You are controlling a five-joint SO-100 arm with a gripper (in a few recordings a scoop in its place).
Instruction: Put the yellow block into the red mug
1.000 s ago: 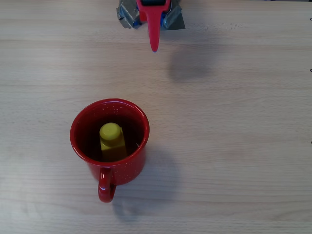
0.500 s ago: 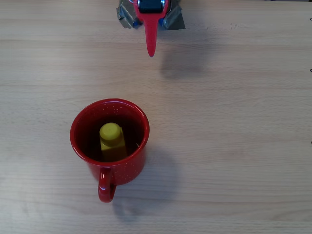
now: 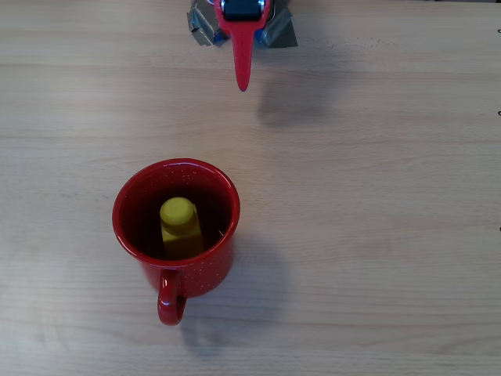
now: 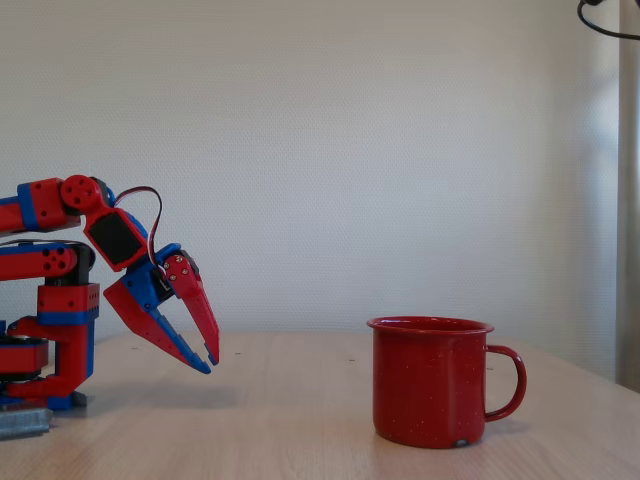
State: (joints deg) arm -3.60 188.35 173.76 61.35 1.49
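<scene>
Yellow block (image 3: 179, 225): small plastic toy brick, square body with one round stud on top; it lies inside the red mug, lower left of centre in the overhead view, stud facing up.
Handling: judged light, rigid and smooth, likely a little slippery; the flat side walls look the best place to pinch, not the stud; not fragile.
Red mug (image 3: 176, 225): glossy red enamel with fine white speckles, dark inside, loop handle pointing toward the bottom edge of the overhead view; in the fixed view (image 4: 430, 380) it stands upright on the bench, right of centre, handle to the right.
Contents: the block alone, resting against the mug floor; nothing else seen inside.
Jaws: the gripper (image 4: 208, 358) hangs at the left of the fixed view, well apart from the mug, tips nearly closed and holding nothing; in the overhead view (image 3: 243, 84) it shows as a red finger at the top centre.
Bench (image 3: 376, 204): pale wood grain; bare around the mug.
Progress: judged complete, since the block sits in the mug.
</scene>
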